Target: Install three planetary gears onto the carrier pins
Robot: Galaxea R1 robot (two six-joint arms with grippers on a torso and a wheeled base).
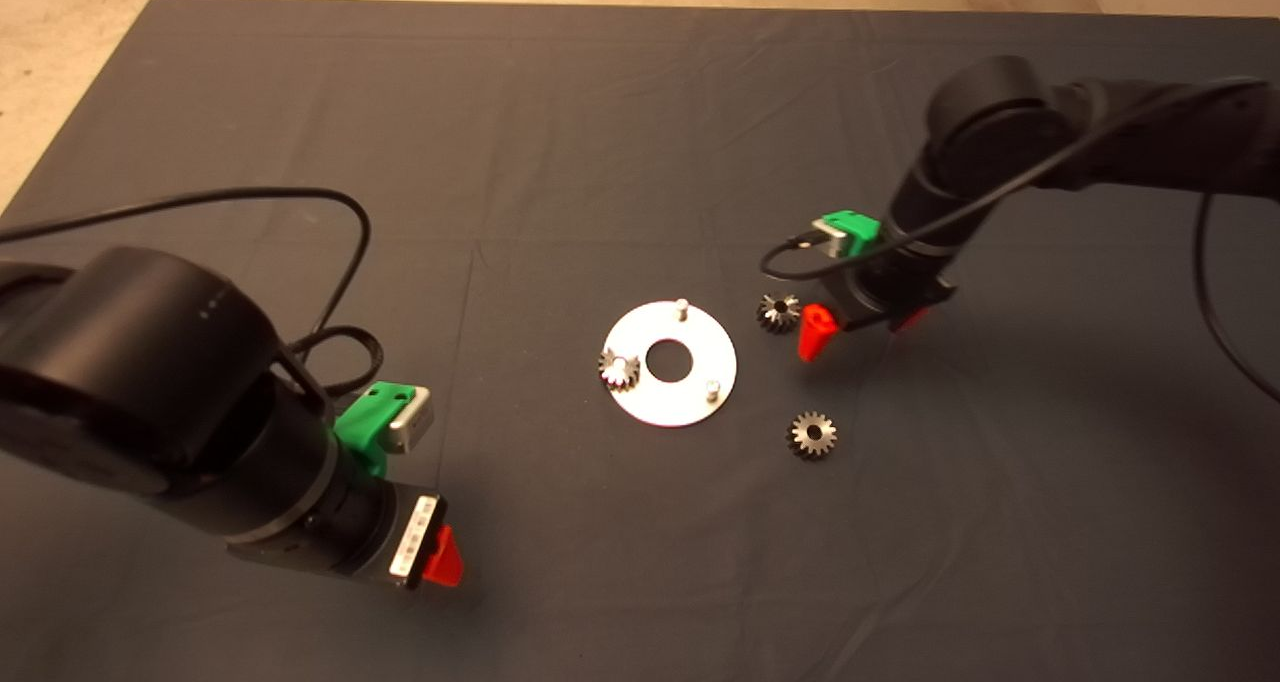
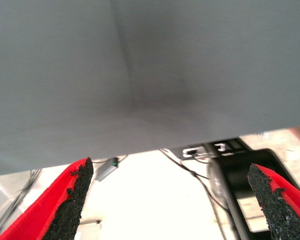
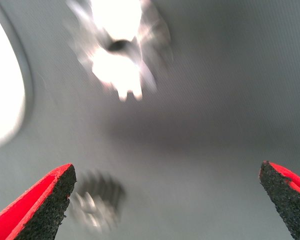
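Gears: one (image 1: 619,369) sits on the disc (image 1: 690,402) at 9 o'clock; two lie loose on open mat (image 1: 560,142) (3 o'clock side). Right gripper (image 1: 858,328) hangs wide open and empty beside the nearer gear (image 1: 778,312); left gripper (image 2: 170,200), also open and empty, waits at the mat's near edge.

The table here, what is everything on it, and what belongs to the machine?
Mat: one, dark grey, covering the table.
Disc: one, silver, mid-mat, with a centre hole.
Pins: three, silver, upright on the disc; two bare, one under a gear.
Gears: three, dark silver; one on the disc's left pin, two loose on the mat right of the disc.
Right gripper: green and red, jaws open, just right of the upper loose gear.
Left gripper: jaws open, lower left, idle.
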